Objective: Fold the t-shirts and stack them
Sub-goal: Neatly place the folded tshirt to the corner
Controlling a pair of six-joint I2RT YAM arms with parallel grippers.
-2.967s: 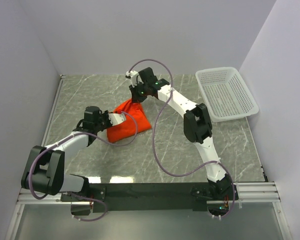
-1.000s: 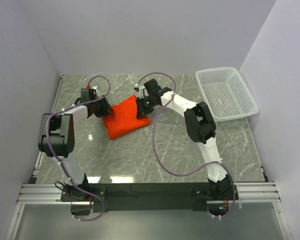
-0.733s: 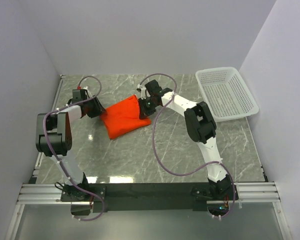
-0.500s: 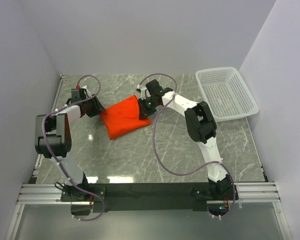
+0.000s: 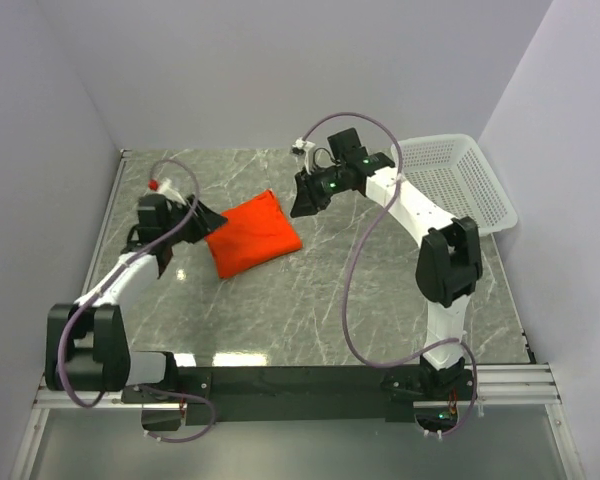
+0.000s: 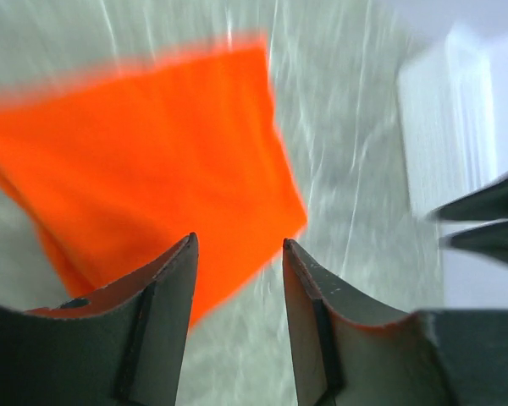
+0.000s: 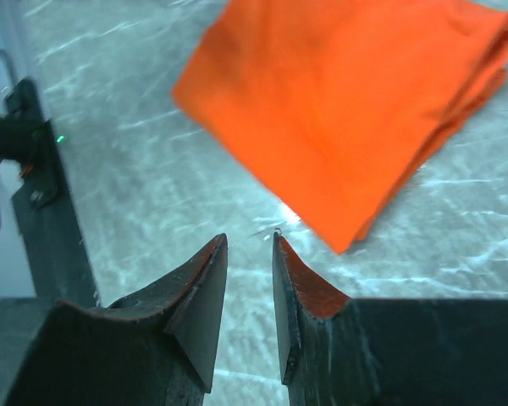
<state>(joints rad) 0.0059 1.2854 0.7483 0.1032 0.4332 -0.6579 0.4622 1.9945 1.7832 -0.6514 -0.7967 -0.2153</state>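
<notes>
One orange-red t-shirt lies folded into a flat, tilted rectangle on the marble table, left of centre. My left gripper hovers just off its left edge, open and holding nothing. In the left wrist view the t-shirt lies beyond the left gripper, whose fingers stand apart with the shirt's near edge showing between them. My right gripper hangs above the table just right of the shirt's far corner. It is open, with a narrow empty gap. In the right wrist view the t-shirt lies ahead of the right gripper.
A white mesh basket stands at the back right, partly behind the right arm's forearm. The left arm shows at the left edge of the right wrist view. Grey walls close in the table on three sides.
Both grippers have come off the shirt's edges and widened. The right one rose and drew back to the right, the left one backed off. The shirt stays folded where it lay.
</notes>
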